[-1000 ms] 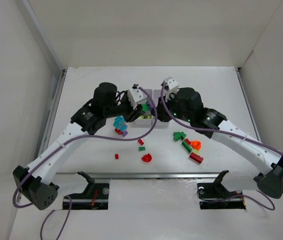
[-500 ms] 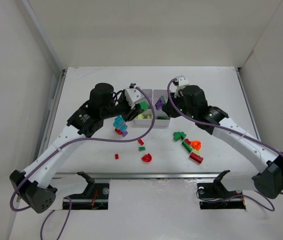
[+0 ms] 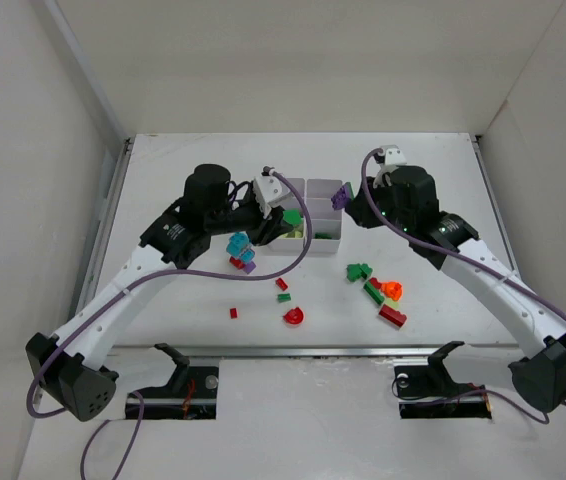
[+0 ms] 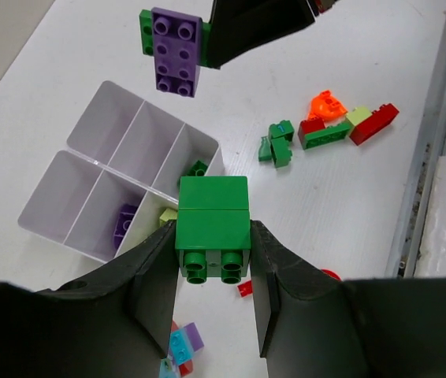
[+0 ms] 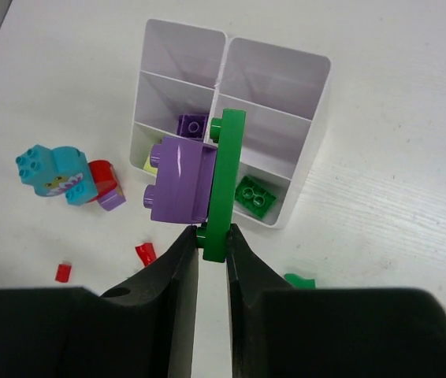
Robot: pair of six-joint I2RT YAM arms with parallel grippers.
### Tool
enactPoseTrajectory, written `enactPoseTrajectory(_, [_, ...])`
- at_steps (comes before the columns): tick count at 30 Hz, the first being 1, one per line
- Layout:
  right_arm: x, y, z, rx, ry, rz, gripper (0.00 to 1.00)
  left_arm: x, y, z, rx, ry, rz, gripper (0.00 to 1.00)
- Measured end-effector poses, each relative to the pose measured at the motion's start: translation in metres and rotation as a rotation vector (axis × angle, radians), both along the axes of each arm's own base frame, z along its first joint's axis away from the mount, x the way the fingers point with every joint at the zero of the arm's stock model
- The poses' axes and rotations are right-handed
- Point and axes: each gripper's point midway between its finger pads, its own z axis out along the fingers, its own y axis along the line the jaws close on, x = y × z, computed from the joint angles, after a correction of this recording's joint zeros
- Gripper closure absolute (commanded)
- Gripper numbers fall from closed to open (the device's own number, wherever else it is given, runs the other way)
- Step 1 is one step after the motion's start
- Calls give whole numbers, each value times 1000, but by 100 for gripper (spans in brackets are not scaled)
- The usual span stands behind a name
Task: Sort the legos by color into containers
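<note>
My left gripper (image 4: 213, 238) is shut on a green two-brick stack (image 4: 213, 224), which hangs above the near corner of the white six-compartment tray (image 4: 89, 126). My right gripper (image 5: 211, 236) is shut on a thin green plate (image 5: 227, 181) with a purple brick (image 5: 180, 177) stuck to its side, above the table just off the tray (image 5: 317, 102). From the top view the left gripper (image 3: 285, 218) is over the tray's front. The right gripper (image 3: 341, 197) is at the tray's right back corner. Inside the tray lie a green brick (image 5: 253, 195), a purple brick (image 5: 192, 124) and a yellow-green one (image 5: 150, 165).
Loose pieces lie in front of the tray: a cyan and red cluster (image 3: 239, 248), small red bits (image 3: 282, 284), a red half-disc (image 3: 293, 316), green bricks (image 3: 359, 271), an orange piece (image 3: 393, 290) and a red brick (image 3: 393, 316).
The right arm has swung right and back, carrying the purple and green piece away from the left gripper. The left gripper has stayed over the tray with its green stack.
</note>
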Motion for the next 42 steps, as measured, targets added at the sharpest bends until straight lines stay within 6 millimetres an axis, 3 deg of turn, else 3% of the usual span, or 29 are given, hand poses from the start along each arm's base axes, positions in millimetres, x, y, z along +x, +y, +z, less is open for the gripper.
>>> enactPoseTrajectory(4, [6, -20, -7, 31, 37, -64, 100, 0, -2, -4, -18, 37, -47, 100])
enactPoseTrajectory(10, [14, -72, -60, 77, 186, -247, 100, -16, -9, -3, -76, 91, -210, 100])
enactPoseTrajectory(13, [30, -92, -81, 117, 250, -320, 100, -23, -12, -1, -84, 76, -271, 100])
enactPoseTrajectory(17, [50, -95, -120, 127, 354, -333, 100, -21, -12, -5, -64, 45, -293, 100])
enactPoseTrajectory(23, [51, -87, -170, 153, 507, -288, 100, -14, -12, -13, -36, 30, -280, 100])
enactPoseTrajectory(26, [54, -92, -184, 177, 554, -287, 91, -13, -11, -13, -29, 20, -277, 100])
enactPoseTrajectory(27, [55, -93, -188, 184, 565, -285, 83, -12, -11, -14, -27, 21, -277, 100])
enactPoseTrajectory(28, [56, -94, -193, 190, 577, -286, 61, -12, -11, -15, -25, 20, -278, 100])
enactPoseTrajectory(30, [55, -94, -201, 197, 602, -279, 42, -10, -12, -19, -17, 20, -281, 100])
enactPoseTrajectory(31, [54, -92, -204, 199, 614, -271, 28, -9, -13, -21, -14, 23, -283, 100])
enactPoseTrajectory(34, [51, -89, -207, 207, 628, -248, 5, -4, -14, -29, 3, 27, -286, 100])
enactPoseTrajectory(35, [51, -88, -206, 209, 629, -245, 0, -3, -14, -32, 9, 29, -288, 100])
enactPoseTrajectory(39, [50, -89, -200, 200, 614, -244, 0, 2, -17, -39, 30, 29, -309, 100])
enactPoseTrajectory(42, [44, -94, -180, 159, 569, -250, 0, 6, -20, -38, 41, 10, -332, 100])
